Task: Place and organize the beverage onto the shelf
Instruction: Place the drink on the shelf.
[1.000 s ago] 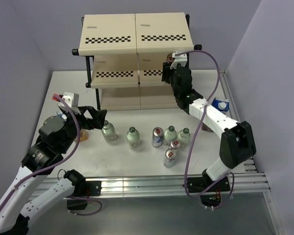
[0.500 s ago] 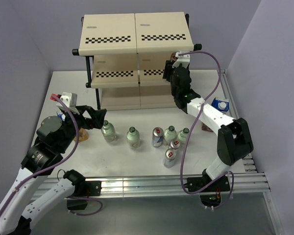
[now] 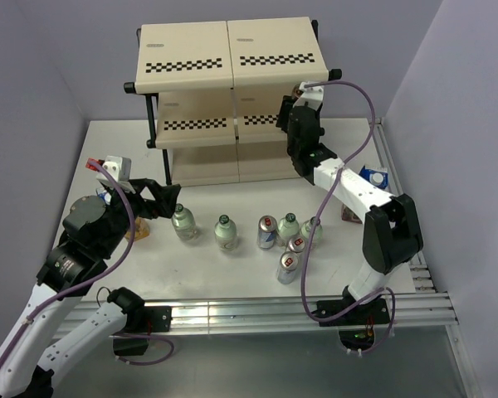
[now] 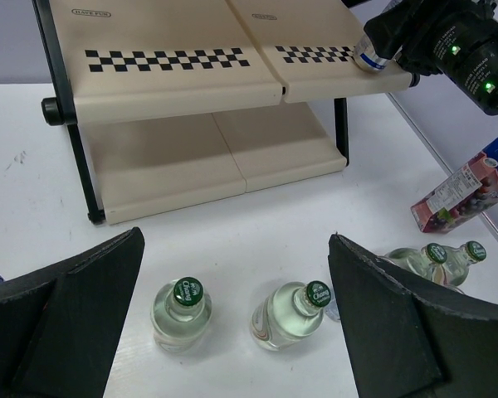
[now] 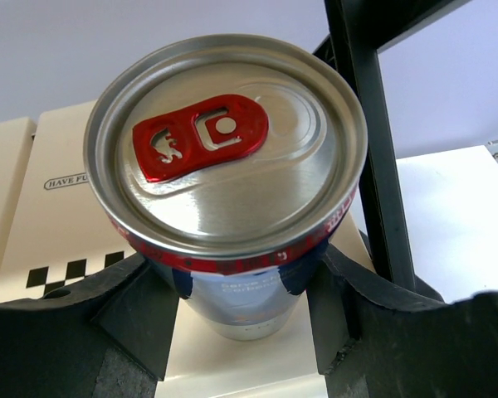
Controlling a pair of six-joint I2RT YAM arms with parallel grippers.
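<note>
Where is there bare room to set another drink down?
Shelf: top tier and bottom tier bare, middle tier bare left of the can. Table strip before it is free; the can-and-bottle cluster is crowded.

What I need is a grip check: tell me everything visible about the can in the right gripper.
Slim silver metal can, red pull tab unopened, red band under the rim, blue below. Roughly upright, pinched at its sides by the right gripper, at the shelf middle tier's right end, beside a black post.
</note>
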